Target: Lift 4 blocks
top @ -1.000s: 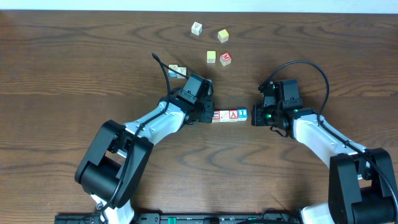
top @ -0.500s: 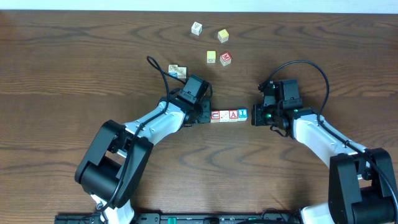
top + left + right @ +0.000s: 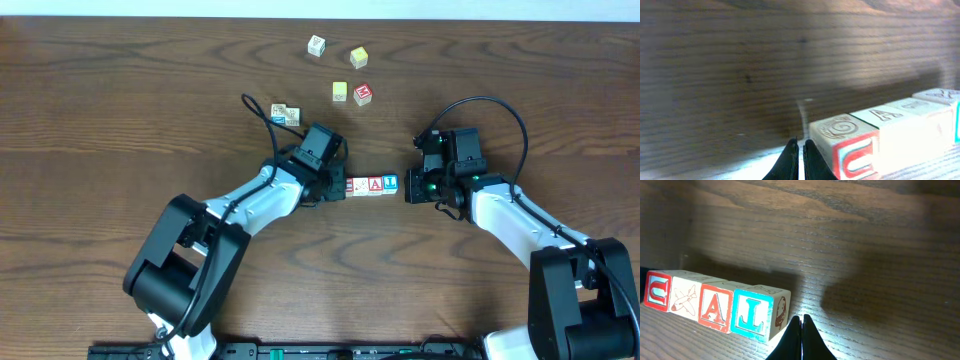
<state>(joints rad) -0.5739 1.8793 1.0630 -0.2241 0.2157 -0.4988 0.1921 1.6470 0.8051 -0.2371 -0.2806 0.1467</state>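
while the left pincer point(image 3: 798, 151) and right pincer point(image 3: 801, 326) sit pressed together, four lettered blocks point(image 3: 715, 307) touch — one row.

Four alphabet blocks lie in one straight row mid-table, touching. From the left arm's side they are: red-framed C block point(image 3: 349, 186), whitish block point(image 3: 362, 185), red-framed A block point(image 3: 376, 184), blue-lettered block point(image 3: 390, 183). Left gripper point(image 3: 337, 187) sits against the C end. Right gripper point(image 3: 407, 189) is just beside the blue end, contact unclear. Table point(image 3: 120, 120) is dark wood. Far side: white cube point(image 3: 316, 45), yellow cube point(image 3: 358, 57), second yellow cube point(image 3: 340, 91) beside red cube point(image 3: 363, 94). Pair of pale cubes point(image 3: 285, 115) lies near the left arm's cable point(image 3: 262, 110).
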